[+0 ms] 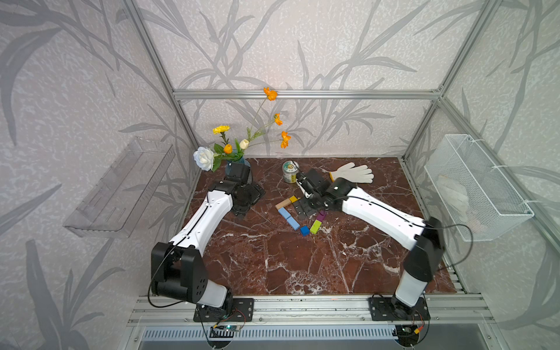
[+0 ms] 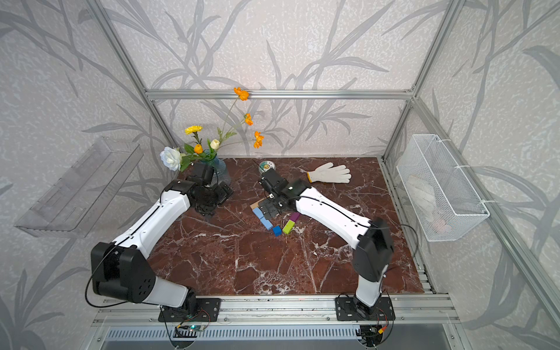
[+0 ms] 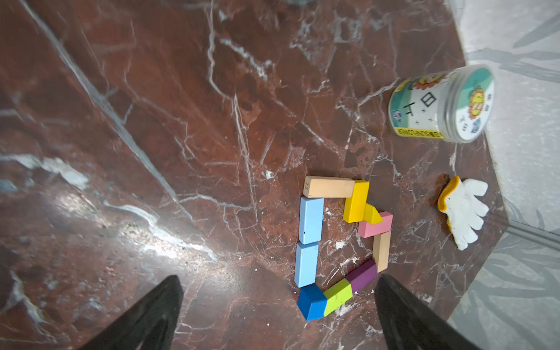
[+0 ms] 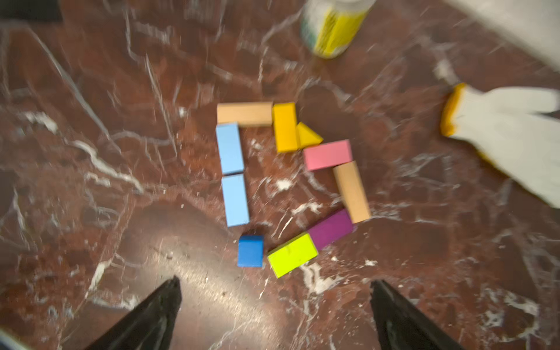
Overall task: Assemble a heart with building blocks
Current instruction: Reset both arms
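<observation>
- Heart: a hollow ring of building blocks lying flat on the table, slightly toward 12 o'clock from the table's centre.
- Ring members, right wrist view: two tan and two light blue bars, a yellow bar with a yellow wedge beside it, a pink block, a purple block and a lime green block.
- Dark blue block: the heart's tip at 6 o'clock in both top views. The right wrist view shows narrow gaps on either side of it.
- Right gripper: jaws spread apart with nothing between them. It is poised above the heart's 2 o'clock half, hiding the pink block in both top views.
- Left gripper: jaws spread wide and empty. It sits at 9 o'clock of the heart, well apart from it, near the vase.
- Tin: upright at 12 o'clock of the heart.
- White glove: flat on the table at 2 o'clock of the heart.
</observation>
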You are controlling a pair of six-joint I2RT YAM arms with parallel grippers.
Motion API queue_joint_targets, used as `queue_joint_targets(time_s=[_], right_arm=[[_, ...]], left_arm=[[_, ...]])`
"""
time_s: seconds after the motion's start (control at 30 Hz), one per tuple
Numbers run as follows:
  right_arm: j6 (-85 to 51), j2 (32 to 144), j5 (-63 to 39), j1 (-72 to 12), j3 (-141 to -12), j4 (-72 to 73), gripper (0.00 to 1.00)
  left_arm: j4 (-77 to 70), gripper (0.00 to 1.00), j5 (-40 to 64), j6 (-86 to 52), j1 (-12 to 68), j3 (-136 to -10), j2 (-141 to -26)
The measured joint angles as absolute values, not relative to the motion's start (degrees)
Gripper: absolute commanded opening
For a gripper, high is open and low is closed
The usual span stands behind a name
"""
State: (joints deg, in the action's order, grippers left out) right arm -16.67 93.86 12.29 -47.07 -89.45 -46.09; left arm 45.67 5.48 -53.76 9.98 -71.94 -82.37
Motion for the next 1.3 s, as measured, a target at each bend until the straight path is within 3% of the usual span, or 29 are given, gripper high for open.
queue_joint_targets(time_s=[0.07, 0.13, 0.2, 0.33, 0.43, 0.83, 0.97, 1.13, 1.3], right_arm=[[-17.4, 82.7, 15.3, -44.9, -79.2, -42.0, 0.90], [-16.9, 72.4, 19.2, -41.3, -67.7, -38.1, 0.99], [-15.4, 65.8, 23.9, -37.5, -57.1, -33.5, 0.99], [-8.9, 64.0, 32.6, -32.3, -36.6, -16.3, 0.99], [-4.2, 68.9, 33.4, -28.0, -27.2, -5.2, 0.99], [4.9, 84.4, 17.1, -13.0, -31.6, 22.5, 0.99], [4.6, 87.2, 8.2, -6.7, -30.7, 29.1, 0.99], [4.4, 89.2, 2.7, -4.4, -14.4, 53.3, 0.99], [4.5, 89.7, -0.4, -4.5, -21.5, 47.5, 0.99]], left_arm=[[44.4, 0.99, 0.6, -49.7, 10.0, -70.3, -77.7], [40.9, 0.99, -6.0, -45.3, 10.0, -65.2, -70.0], [34.7, 0.99, -12.8, -40.7, 10.0, -57.1, -61.5], [14.2, 0.99, -24.1, -29.2, 9.9, -34.2, -49.5], [5.6, 0.99, -27.7, -22.5, 9.0, -25.6, -54.1], [-22.5, 0.99, -24.3, -7.7, 2.9, -31.7, -86.5], [-29.1, 0.99, -20.9, -6.9, 0.2, -31.4, -87.3], [-49.4, 0.99, -19.5, -6.0, 0.3, -17.2, -88.6], [-47.5, 0.99, -17.8, -5.5, 0.3, -21.0, -88.3]])
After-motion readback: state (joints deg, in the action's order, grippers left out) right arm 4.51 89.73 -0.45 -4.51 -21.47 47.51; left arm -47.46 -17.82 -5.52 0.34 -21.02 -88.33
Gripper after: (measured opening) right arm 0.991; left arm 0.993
